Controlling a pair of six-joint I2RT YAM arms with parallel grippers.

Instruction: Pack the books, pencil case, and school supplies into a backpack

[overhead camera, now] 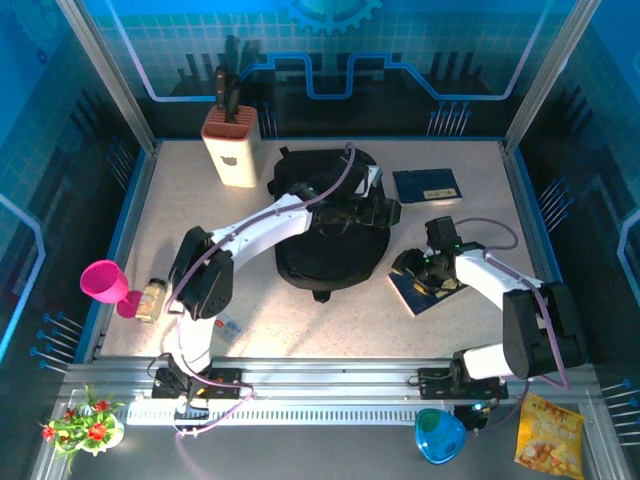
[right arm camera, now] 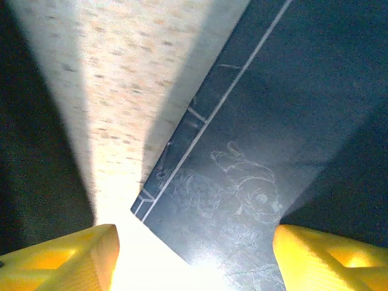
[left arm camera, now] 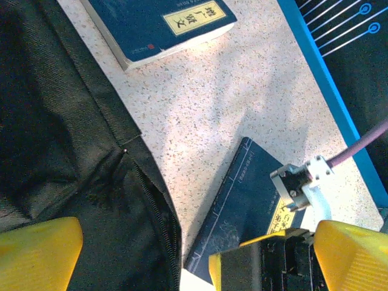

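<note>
Lying flat toward the table's (overhead camera: pixel 190 200) right edge, dark blue book (right arm camera: pixel 273 121): thin, stiff, light, probably slick-covered; right pincer (right arm camera: pixel 194 260) spread apart astride its corner, best pinched at an edge.

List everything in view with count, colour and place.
backpack: one, black, centre
books: two, dark blue, one far right, one under right hand
knife block: one, cream, far left
cup: one, pink, left edge
jar: one, yellowish, beside cup
flowers: one bunch, red, near left
bowl: one, blue, near rail
snack bag: one, yellow, near right
left hand: one, yellow-tipped, open at backpack's right edge
right hand: one, yellow-tipped, open over near book
</note>
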